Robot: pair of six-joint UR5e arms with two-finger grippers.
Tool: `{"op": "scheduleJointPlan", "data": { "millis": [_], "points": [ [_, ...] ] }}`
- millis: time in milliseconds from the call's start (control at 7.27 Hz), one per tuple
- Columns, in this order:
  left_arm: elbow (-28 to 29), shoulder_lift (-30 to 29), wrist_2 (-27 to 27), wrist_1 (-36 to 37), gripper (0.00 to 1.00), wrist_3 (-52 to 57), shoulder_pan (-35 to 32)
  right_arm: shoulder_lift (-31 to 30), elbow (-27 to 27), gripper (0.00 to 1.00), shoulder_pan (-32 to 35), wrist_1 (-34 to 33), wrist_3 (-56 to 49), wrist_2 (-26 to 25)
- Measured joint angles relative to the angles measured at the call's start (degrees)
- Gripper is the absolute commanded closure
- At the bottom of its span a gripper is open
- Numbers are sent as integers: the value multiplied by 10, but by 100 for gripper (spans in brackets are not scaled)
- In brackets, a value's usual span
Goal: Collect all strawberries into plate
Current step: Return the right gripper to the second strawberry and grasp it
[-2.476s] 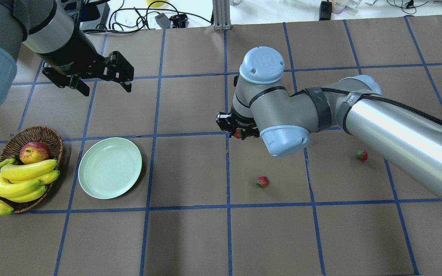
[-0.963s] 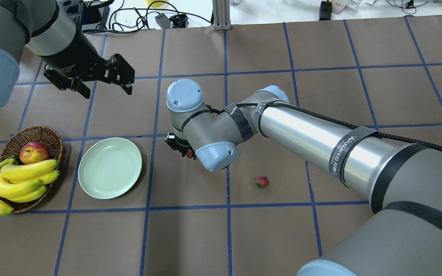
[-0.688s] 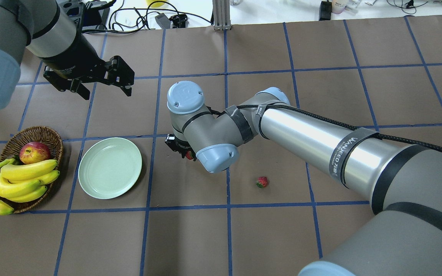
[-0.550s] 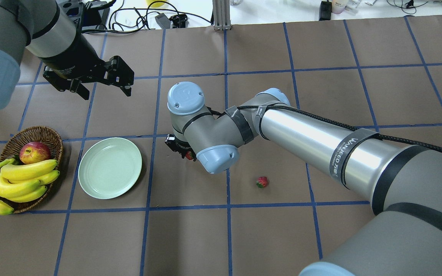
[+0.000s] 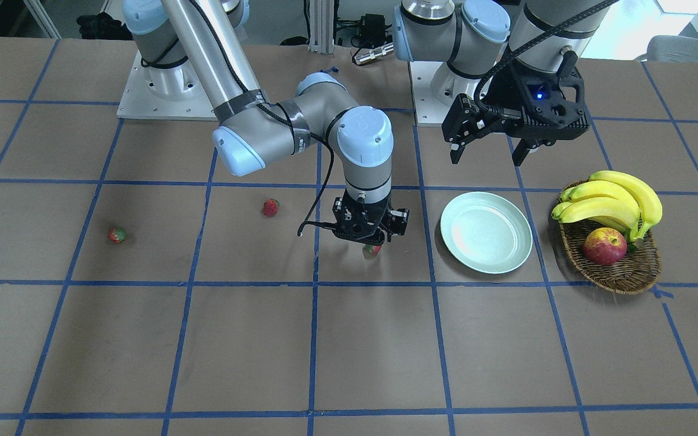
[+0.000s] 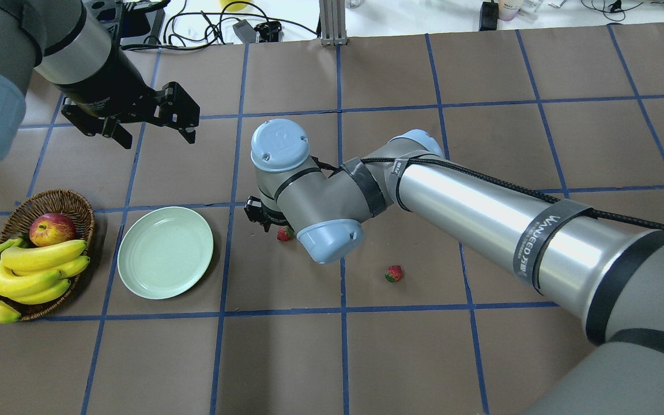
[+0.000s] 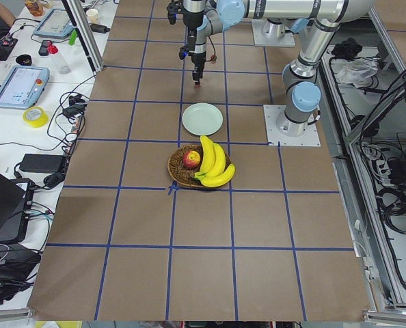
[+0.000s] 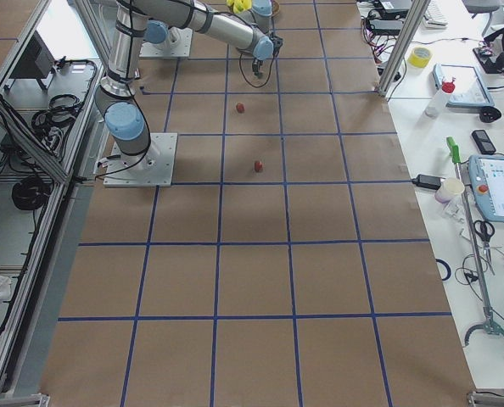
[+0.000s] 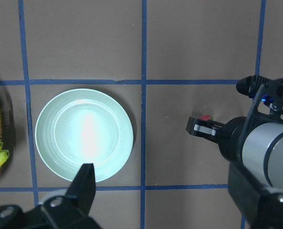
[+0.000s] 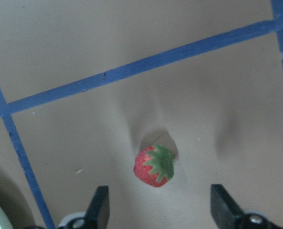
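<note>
My right gripper hangs open over the brown table, a square to the right of the plate in the overhead view. One strawberry sits free below and between its spread fingers, at or just above the table, beside the plate and not on it. Two more strawberries lie farther out on the table. The mint plate holds nothing. My left gripper hovers open and empty behind the plate.
A wicker basket with bananas and an apple stands just left of the plate. My right arm stretches low across the table's right half and hides one strawberry in the overhead view.
The right arm carried a strawberry leftward toward the plate. Its gripper has since opened and the strawberry now sits loose beneath it. The left arm barely moved.
</note>
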Motion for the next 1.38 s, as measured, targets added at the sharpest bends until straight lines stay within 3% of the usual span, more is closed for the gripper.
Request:
{"op": "scheduleJointPlan", "data": {
  "millis": [413, 550, 688, 825, 1100, 1375],
  "points": [
    [2, 0, 5, -3, 0, 0, -1, -109, 19, 4, -88, 165, -127, -37],
    [2, 0, 8, -3, 0, 0, -1, -131, 46, 5, -122, 184, -156, -55],
    [2, 0, 9, -3, 0, 0, -1, -142, 90, 3, -151, 170, -169, -70],
    [2, 0, 10, -3, 0, 0, 0, -148, 155, 2, -168, 105, -179, -76],
    [-2, 0, 12, -4, 0, -3, 0, -154, 276, 2, -180, -79, -189, -55],
    [-4, 0, 17, -9, 0, -5, 2, -155, 310, 2, -179, -133, -181, -29]
  ]
}}
